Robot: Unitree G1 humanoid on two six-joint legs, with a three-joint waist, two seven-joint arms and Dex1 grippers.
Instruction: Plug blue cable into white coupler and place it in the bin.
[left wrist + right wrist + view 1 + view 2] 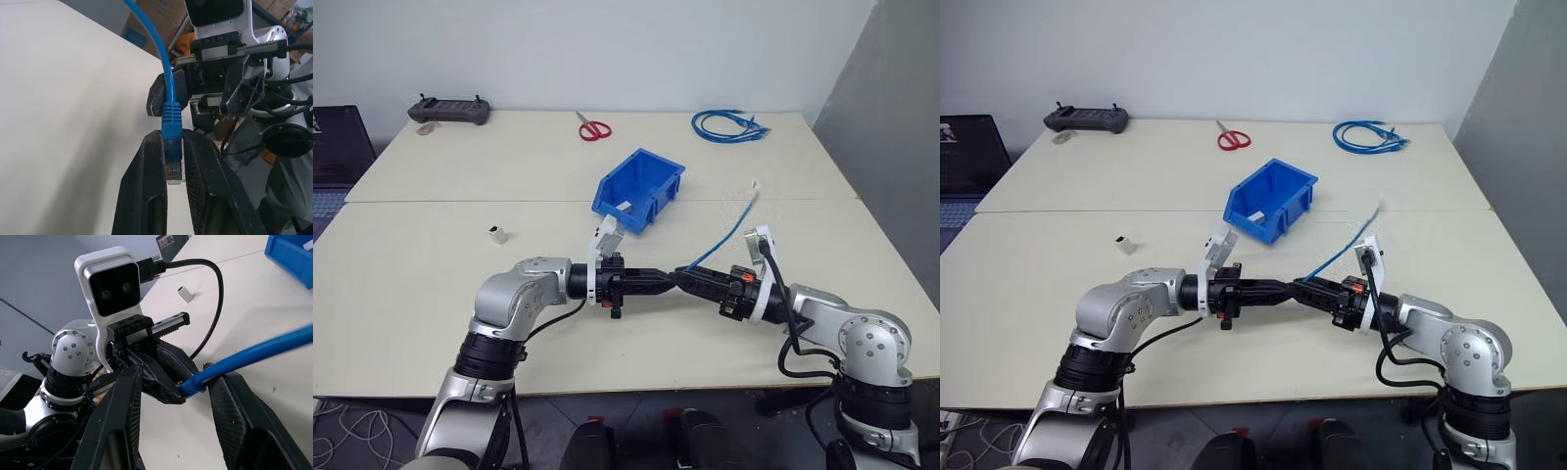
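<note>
Left wrist view: we see our left gripper (175,161) clamped on the blue cable's (155,44) plug, our right gripper (173,391) spread around that cable. Beyond both stands the bin (641,188); the white coupler (497,233) lies left of the bin.

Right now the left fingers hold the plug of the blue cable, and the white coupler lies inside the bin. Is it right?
Not quite. The white coupler lies on the table, apart from the bin, as the left eye view shows. The left fingers do hold the blue cable by its plug.
</note>
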